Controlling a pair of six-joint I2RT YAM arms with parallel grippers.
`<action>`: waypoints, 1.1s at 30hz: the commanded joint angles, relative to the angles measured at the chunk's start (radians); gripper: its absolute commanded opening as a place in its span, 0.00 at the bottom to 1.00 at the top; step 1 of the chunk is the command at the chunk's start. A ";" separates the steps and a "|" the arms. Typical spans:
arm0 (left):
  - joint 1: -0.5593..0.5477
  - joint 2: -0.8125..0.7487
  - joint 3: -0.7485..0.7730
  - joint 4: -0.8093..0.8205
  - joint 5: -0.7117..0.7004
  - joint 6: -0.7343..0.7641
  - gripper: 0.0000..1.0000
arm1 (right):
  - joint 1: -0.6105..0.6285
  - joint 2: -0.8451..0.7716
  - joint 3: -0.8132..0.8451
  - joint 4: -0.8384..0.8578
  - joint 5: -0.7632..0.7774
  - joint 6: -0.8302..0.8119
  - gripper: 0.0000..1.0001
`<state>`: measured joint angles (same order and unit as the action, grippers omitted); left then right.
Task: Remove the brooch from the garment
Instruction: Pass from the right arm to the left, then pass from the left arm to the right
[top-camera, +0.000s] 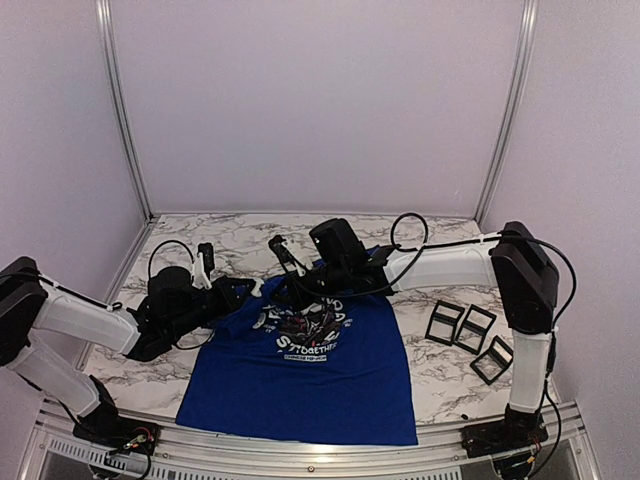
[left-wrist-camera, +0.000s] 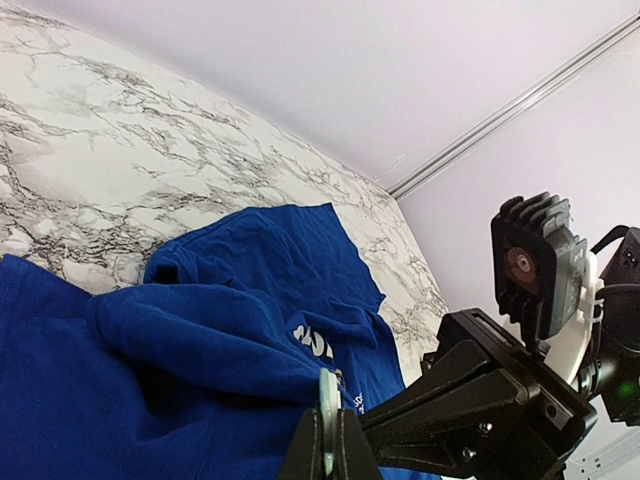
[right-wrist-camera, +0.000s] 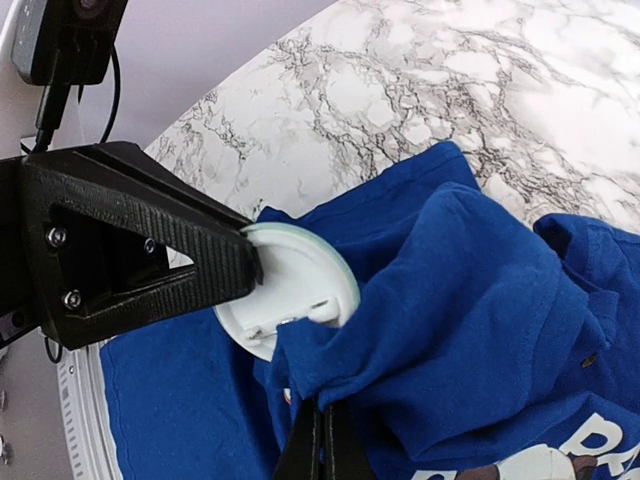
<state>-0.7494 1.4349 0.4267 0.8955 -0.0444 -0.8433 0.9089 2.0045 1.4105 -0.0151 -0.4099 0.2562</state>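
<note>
Starting at the garment's left shoulder side, we find the left gripper (left-wrist-camera: 327, 428) reaching in to the collar end of the garment (top-camera: 330, 370). Its jaws are nearly together and clamped edge-on across the brooch (right-wrist-camera: 300, 285), a round white disc with a pale green rim. The disc stands lifted off the garment's chest with its plain back turned to the right wrist camera. A bunched fold of blue cloth laps over its lower right part and touches it, so we judge it not yet free. We cannot tell whether its pin is undone, since the cloth hides that spot. Just right of the brooch, the right gripper (right-wrist-camera: 320, 425) is fully closed on that same raised fold, pinching the garment near its collar. The grasping looks done on both sides: one tool has the brooch, the other holds the cloth. What is left, in our judgement, is drawing disc and fabric apart, then carrying the brooch clear of the garment. Well to the garment's right, three black frames (top-camera: 461, 328) lie on the marble table (top-camera: 440, 385).
</note>
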 joint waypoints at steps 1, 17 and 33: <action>-0.014 0.026 -0.006 0.167 -0.114 0.044 0.00 | 0.008 0.007 0.027 -0.022 -0.078 -0.026 0.00; -0.030 0.074 -0.020 0.281 -0.122 0.047 0.00 | -0.003 0.003 0.013 -0.027 -0.026 0.019 0.00; -0.052 0.208 -0.024 0.513 -0.066 -0.095 0.00 | -0.125 -0.106 -0.222 0.435 -0.223 0.372 0.53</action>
<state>-0.7925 1.6222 0.4076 1.2827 -0.1207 -0.9165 0.7860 1.9331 1.1954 0.3077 -0.5938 0.5537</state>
